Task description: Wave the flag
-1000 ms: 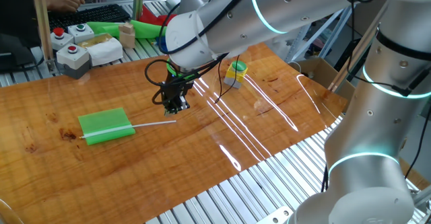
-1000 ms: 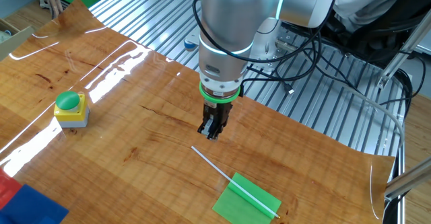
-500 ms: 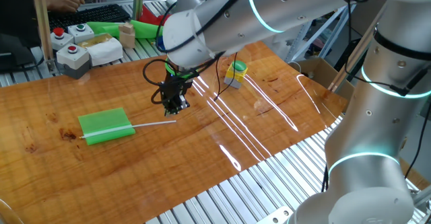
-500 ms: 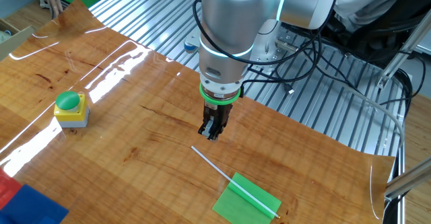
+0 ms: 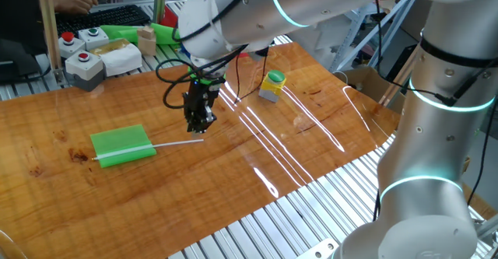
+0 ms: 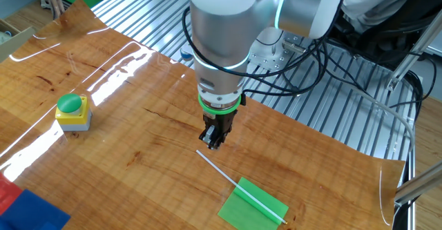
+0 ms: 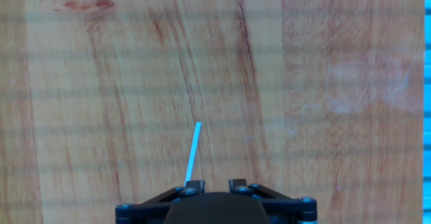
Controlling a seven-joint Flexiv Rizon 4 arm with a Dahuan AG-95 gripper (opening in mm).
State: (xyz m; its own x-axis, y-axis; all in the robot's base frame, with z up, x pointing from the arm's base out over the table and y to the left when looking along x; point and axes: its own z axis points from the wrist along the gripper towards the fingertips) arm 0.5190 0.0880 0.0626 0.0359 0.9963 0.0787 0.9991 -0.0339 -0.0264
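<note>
While the flag (image 5: 122, 145) lies flat on the wooden table (image 5: 311, 146), the gripper (image 5: 199, 124) hangs just above the free end of its white stick (image 5: 177, 143), pointing down at the wood. The green sheet (image 6: 253, 207) sits at the far end of the stick from the gripper, and the stick crosses it. From the hand view only the bare tip of the stick (image 7: 192, 153) is seen, coming out beside the black finger base, and whether the fingers are spread or pressed together I cannot tell. A yellow box with a green button (image 6: 72, 111) stands on the table well apart from the flag.
</note>
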